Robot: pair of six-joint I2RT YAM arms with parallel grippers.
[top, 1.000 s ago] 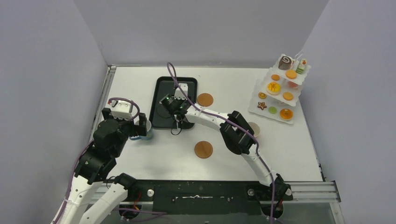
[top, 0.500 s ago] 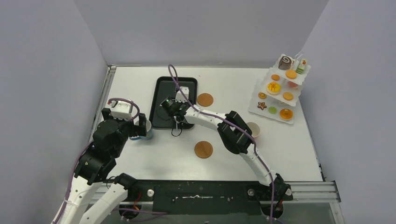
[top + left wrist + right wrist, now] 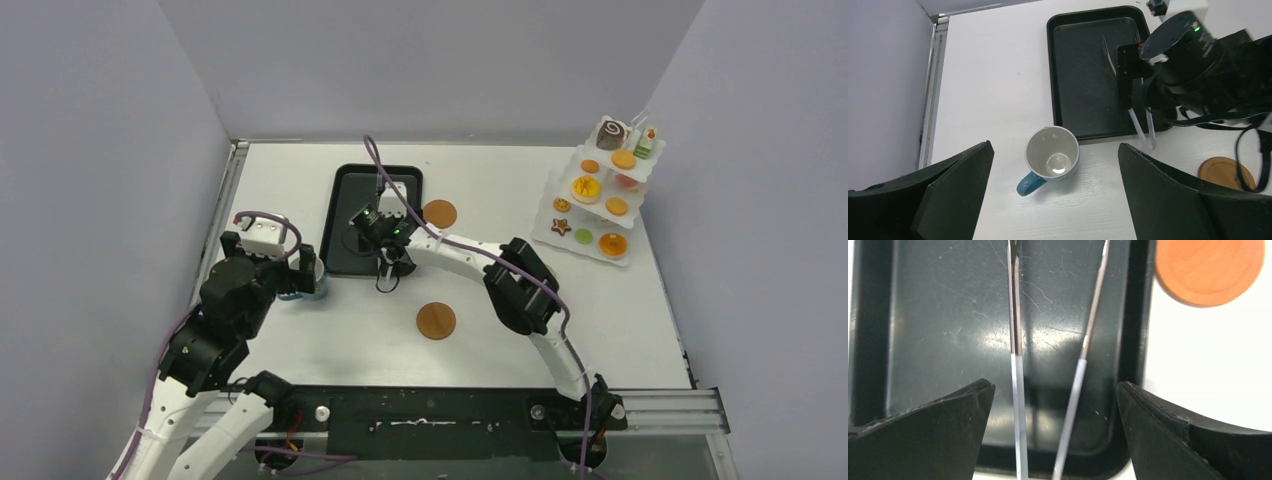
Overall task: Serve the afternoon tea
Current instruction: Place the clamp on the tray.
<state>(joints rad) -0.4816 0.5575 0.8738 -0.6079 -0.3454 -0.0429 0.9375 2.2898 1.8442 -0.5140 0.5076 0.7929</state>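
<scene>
A blue cup (image 3: 1053, 159) with a white inside stands upright on the table just before the black tray (image 3: 1083, 75). My left gripper (image 3: 1054, 146) hangs open above it, a finger on each side and apart from it; in the top view the left gripper (image 3: 303, 272) covers most of the blue cup (image 3: 319, 286). My right gripper (image 3: 1055, 385) is open over the tray's near end, and the metal tongs (image 3: 1016, 365) lie spread between its fingers, touching neither. The toy pastries (image 3: 586, 187) sit on a white tiered stand (image 3: 548, 232) at the far right. The pink cup is hidden behind the right arm.
One round wooden coaster (image 3: 438, 213) lies right of the tray (image 3: 345, 200), another coaster (image 3: 435, 320) in the middle of the table. The tongs' pale tips (image 3: 1143, 135) stick out past the tray's near edge. Grey walls close in three sides.
My right gripper has opened wide and let go of the tongs, whose arms have sprung apart. The right arm's elbow has shifted right and now covers the pink cup. The left arm has stayed put.
</scene>
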